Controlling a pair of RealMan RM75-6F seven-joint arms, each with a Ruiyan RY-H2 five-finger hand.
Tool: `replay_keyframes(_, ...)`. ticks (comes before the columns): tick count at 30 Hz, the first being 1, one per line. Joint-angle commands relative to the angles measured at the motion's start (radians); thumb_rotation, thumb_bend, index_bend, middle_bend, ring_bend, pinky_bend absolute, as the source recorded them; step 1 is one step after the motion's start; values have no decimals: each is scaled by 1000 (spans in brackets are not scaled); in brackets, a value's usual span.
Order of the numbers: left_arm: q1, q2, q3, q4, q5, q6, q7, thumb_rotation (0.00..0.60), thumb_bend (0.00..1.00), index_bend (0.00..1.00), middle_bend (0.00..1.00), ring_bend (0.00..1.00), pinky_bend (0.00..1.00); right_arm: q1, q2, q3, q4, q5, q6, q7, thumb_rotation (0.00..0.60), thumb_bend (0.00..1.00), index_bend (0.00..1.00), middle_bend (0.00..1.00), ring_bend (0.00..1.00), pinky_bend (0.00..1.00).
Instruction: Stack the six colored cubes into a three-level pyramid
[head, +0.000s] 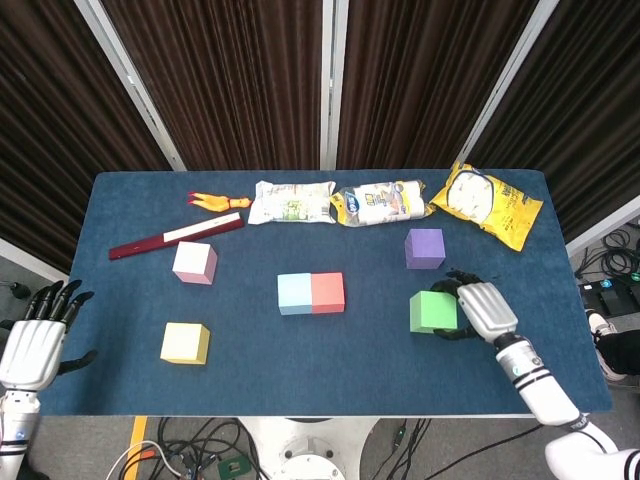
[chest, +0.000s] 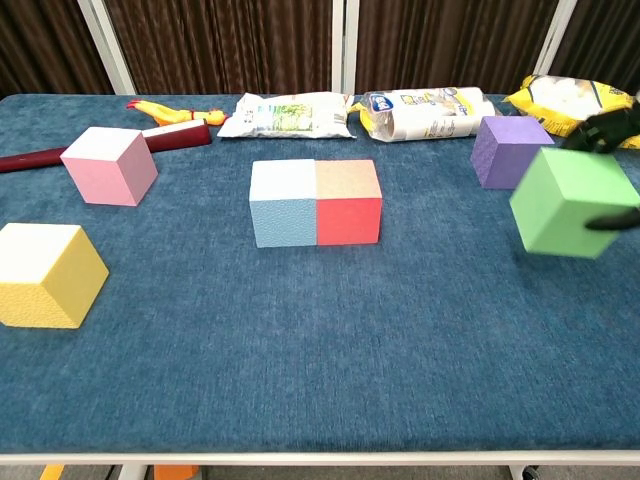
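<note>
Right hand (head: 480, 310) wrapped around the green cube (head: 433, 311), lifted off the table right of the red cube (head: 328, 292); looks light, rigid, probably foam, so best squeezed across opposite flat faces.

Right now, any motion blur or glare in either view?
Chest view: the green cube looks soft-edged, likely motion blur, and the right hand is cut off by the frame edge; the other cubes are sharp. Head view: evenly lit, no glare, green cube and right hand fairly crisp.
</note>
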Motion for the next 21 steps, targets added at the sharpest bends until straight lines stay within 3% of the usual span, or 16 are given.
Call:
replay_keyframes(1, 0, 2, 0, -4, 0, 2, 2, 600, 0, 185, 88, 9, 106, 76, -15, 49, 33, 49, -89, 10, 600, 99, 411, 403, 160, 212)
replay_keyframes(8, 5, 4, 0, -5, -8, 3, 5, 600, 0, 185, 88, 9, 106, 192, -96, 93, 124, 114, -227, -18, 600, 99, 413, 402, 160, 213)
replay_keyframes(21, 2, -4, -2, 11, -21, -8, -7, 600, 0, 185, 88, 9, 106, 299, -231, 114, 229, 166, -298, -71, 600, 98, 411, 394, 160, 213)
